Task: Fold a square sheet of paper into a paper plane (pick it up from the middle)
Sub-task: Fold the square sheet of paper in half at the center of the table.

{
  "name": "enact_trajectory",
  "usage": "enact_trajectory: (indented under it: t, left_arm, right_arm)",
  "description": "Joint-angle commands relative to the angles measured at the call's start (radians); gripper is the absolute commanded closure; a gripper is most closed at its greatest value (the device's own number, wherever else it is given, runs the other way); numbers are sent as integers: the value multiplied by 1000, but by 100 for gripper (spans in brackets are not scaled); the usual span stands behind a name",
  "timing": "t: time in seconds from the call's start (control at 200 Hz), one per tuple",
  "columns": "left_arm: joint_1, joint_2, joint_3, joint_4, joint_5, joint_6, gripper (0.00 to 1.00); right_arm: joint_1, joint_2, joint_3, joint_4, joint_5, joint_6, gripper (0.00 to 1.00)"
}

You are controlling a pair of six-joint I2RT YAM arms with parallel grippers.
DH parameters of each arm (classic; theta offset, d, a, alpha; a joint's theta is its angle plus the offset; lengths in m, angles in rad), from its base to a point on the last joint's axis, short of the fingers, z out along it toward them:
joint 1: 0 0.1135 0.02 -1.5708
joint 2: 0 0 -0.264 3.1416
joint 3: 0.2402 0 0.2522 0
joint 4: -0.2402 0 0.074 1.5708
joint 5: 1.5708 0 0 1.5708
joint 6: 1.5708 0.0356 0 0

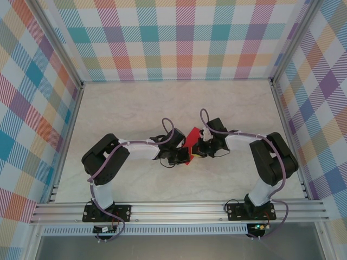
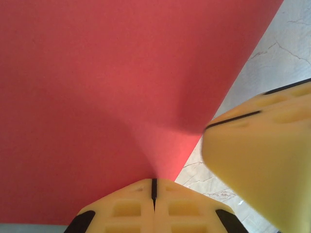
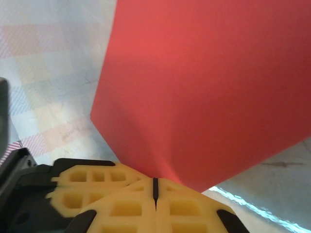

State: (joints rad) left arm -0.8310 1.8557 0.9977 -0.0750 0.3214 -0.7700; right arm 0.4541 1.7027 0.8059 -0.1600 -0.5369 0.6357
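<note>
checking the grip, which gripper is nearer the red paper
Neither, both touch it. The left gripper is shut on the red paper from its left side, and the right gripper is shut on it from its right.

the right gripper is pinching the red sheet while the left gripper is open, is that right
Not quite. The left gripper is not open: the left wrist view shows its jaws shut on the edge of the red sheet. The right gripper is pinching the same sheet, as you said.
</note>
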Motion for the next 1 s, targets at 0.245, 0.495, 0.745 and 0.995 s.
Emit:
enact_trajectory:
  t: [0.245, 0.495, 0.745, 0.995]
  left_arm:
    - [-14, 53, -13, -106, -76, 3, 95]
    - [-17, 66, -33, -136, -81, 14, 95]
    - [-17, 77, -54, -149, -76, 19, 96]
    - [-18, 82, -54, -152, -73, 24, 96]
  right_arm:
    - [5, 57, -12, -3, 91, -47, 100]
    - [-15, 63, 5, 5, 124, -60, 100]
    - [-67, 71, 10, 41, 102, -71, 100]
    - [-114, 75, 35, 36, 101, -83, 100]
